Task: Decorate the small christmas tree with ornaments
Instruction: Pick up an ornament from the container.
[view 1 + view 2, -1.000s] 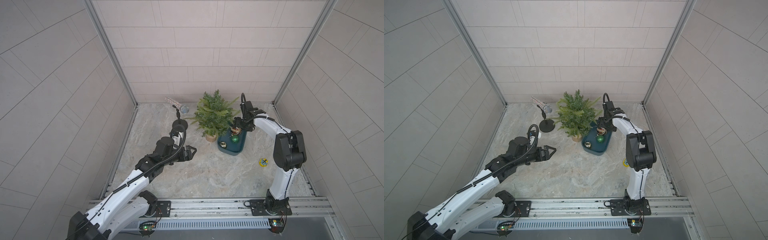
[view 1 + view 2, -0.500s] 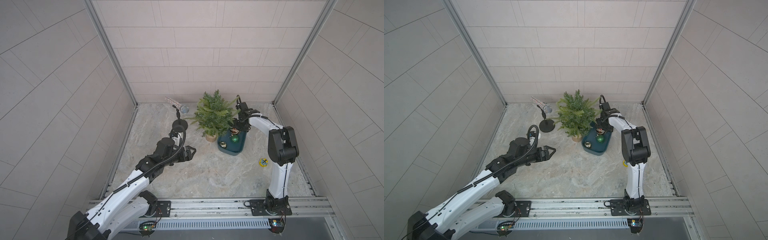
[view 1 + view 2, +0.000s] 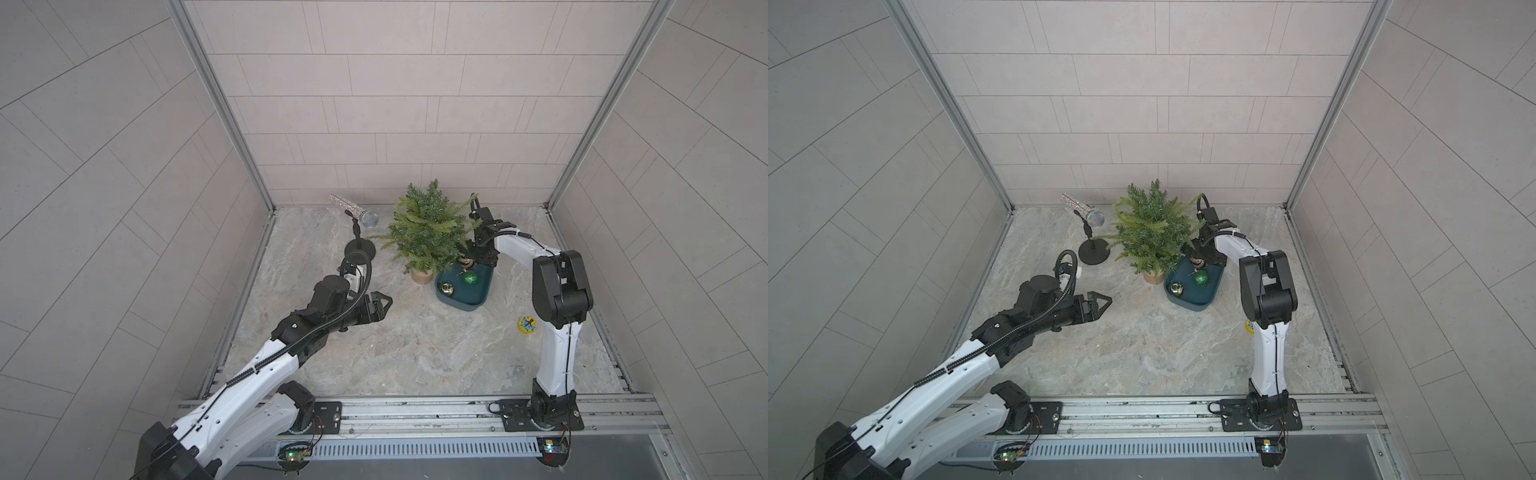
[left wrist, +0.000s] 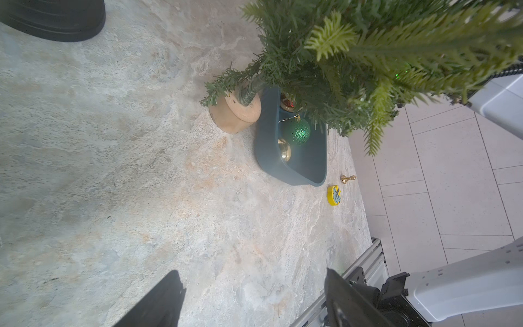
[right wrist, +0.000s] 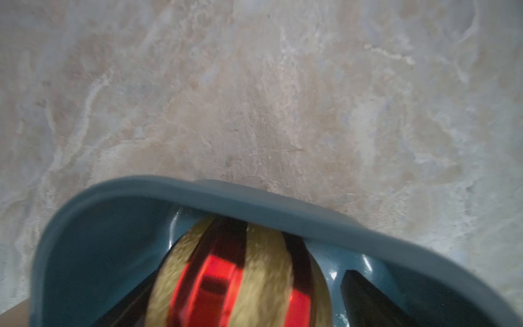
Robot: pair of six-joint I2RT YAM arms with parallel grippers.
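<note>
The small christmas tree [image 3: 428, 228] [image 3: 1152, 232] stands in a tan pot [image 4: 236, 113] at the back. A teal tray [image 3: 478, 301] [image 4: 266, 147] beside it holds the ornaments: a green glitter one [image 3: 471, 278] [image 4: 298, 132], a small gold one [image 3: 446, 287] [image 4: 284, 148] and a red-and-gold striped one [image 5: 240, 277] at the far end. My right gripper [image 5: 243, 283] [image 3: 473, 255] reaches down into the tray, open, with its fingers on either side of the striped ornament. A gap shows beside one finger [image 5: 368, 297]. My left gripper [image 3: 384, 301] [image 4: 254, 300] hovers open and empty over the table, left of the tree.
A sparkly microphone on a black stand [image 3: 361, 230] is left of the tree. A flat yellow disc [image 3: 527, 325] [image 4: 334, 195] and a tiny gold piece [image 4: 347, 178] lie right of the tray. Tiled walls close three sides; a metal rail [image 3: 415, 409] runs along the front.
My right arm has swung left toward the tree, with its gripper staying at the far end of the tray. The left arm has hardly moved.
</note>
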